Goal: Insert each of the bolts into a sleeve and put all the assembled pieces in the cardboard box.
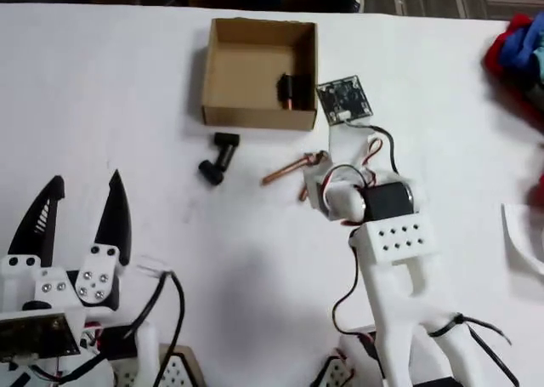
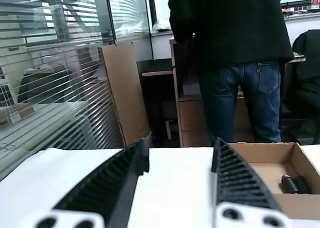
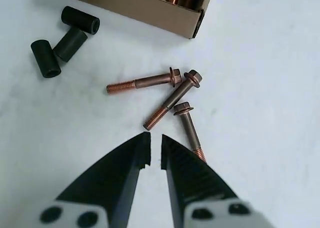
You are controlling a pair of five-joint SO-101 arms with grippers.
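While the right pincer (image 3: 155, 150) gapes narrowly, three bolts (image 3: 172, 98) lie just ahead, one perhaps touching.

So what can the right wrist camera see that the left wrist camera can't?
Right wrist, not left wrist: three loose copper bolts, three black sleeves lying near them, and the right end effector close to the bolts. Left wrist, not right wrist: the open left end effector, plus window blinds and a leaning cardboard sheet in the room behind. Both: the white table and the cardboard box, with pieces already inside.
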